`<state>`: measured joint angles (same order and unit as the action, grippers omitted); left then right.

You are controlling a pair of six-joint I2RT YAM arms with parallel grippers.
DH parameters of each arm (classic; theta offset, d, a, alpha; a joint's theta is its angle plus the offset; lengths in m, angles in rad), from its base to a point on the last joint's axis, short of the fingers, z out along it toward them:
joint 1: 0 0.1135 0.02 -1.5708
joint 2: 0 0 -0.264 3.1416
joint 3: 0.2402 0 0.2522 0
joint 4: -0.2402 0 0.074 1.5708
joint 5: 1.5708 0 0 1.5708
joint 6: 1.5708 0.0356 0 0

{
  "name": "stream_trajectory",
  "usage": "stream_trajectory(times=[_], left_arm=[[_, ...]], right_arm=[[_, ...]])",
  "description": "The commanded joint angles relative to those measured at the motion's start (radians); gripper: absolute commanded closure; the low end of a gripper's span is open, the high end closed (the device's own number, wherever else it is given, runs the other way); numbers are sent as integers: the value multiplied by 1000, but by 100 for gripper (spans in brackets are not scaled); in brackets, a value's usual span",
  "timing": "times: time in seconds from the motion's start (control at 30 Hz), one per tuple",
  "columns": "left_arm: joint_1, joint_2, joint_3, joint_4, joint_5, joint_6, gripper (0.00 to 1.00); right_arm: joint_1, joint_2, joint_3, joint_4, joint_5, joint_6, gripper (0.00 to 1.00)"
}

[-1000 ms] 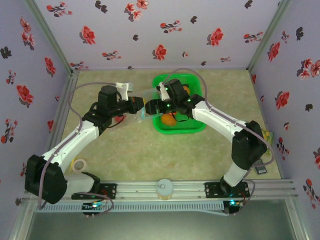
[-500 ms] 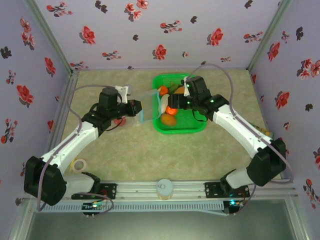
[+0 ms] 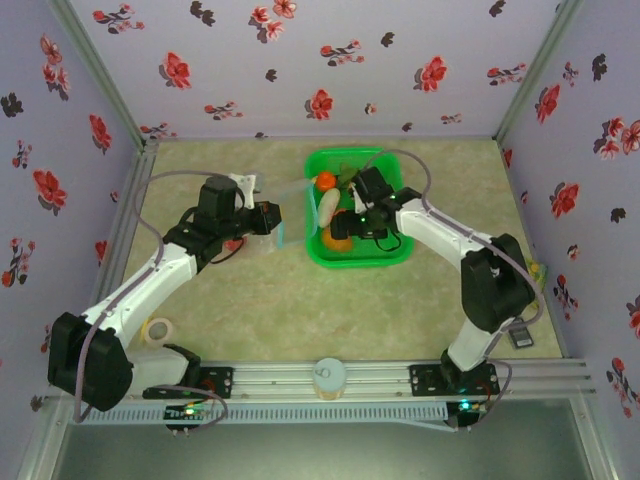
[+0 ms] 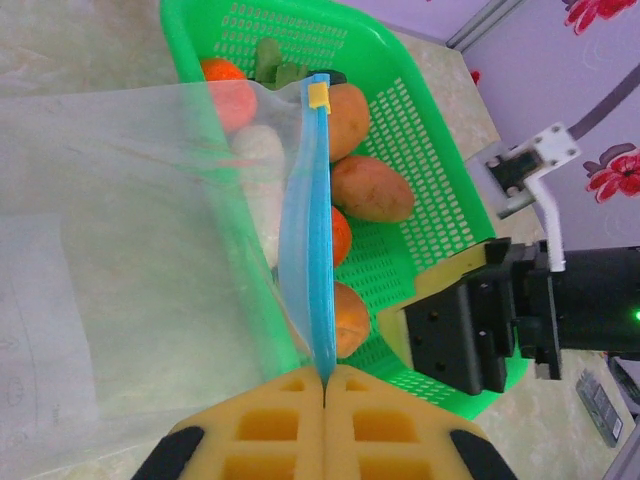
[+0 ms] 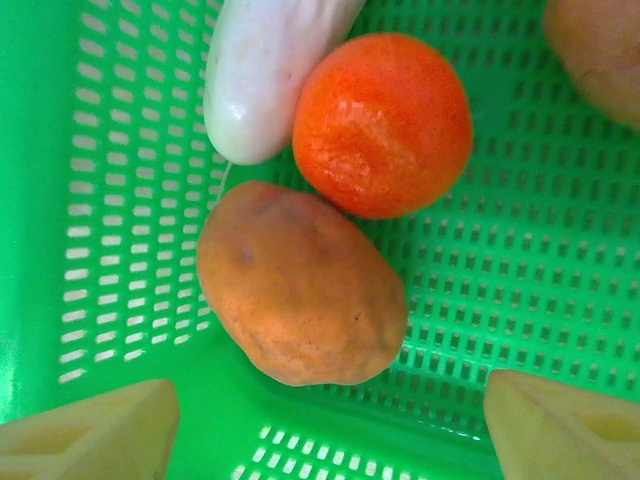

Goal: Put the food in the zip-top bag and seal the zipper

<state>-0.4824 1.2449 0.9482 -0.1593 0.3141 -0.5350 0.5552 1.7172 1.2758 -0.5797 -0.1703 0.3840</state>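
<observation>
The right pincer [image 5: 325,430] has dropped, spread wide, over a brown-orange potato-like lump [image 5: 300,295]. The left pincer [image 4: 325,385] pinches the mouth of the clear plastic bag [image 4: 130,250], offering it.

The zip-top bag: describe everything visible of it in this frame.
The zip-top bag is clear, flimsy plastic with a whitish patch and a light-blue zipper strip along its mouth, a small yellow tab at its far end. The left pincer is shut on the strip's near end, holding the bag beside the green basket. Some food in the basket shows through it; something red seems inside.
</observation>
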Motion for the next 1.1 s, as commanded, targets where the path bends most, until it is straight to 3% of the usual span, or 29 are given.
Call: stream_trajectory(times=[0.0, 0.37, 0.7, 0.8, 0.97, 1.07], left_arm=[[-3, -1, 6, -22, -9, 32, 100], [-3, -11, 11, -28, -6, 36, 100], [-2, 5, 22, -25, 3, 36, 100], [-3, 3, 23, -28, 3, 35, 100], [-2, 8, 24, -28, 3, 38, 100], [-3, 12, 22, -26, 5, 36, 100]], right_arm=[[2, 36, 3, -12, -46, -10, 17], [2, 147, 32, 14, -128, -3, 13], [3, 190, 47, 41, -135, 6, 15], [3, 199, 46, 60, -133, 13, 23], [2, 200, 46, 63, -116, 15, 46], [2, 187, 38, 63, -101, 16, 53]])
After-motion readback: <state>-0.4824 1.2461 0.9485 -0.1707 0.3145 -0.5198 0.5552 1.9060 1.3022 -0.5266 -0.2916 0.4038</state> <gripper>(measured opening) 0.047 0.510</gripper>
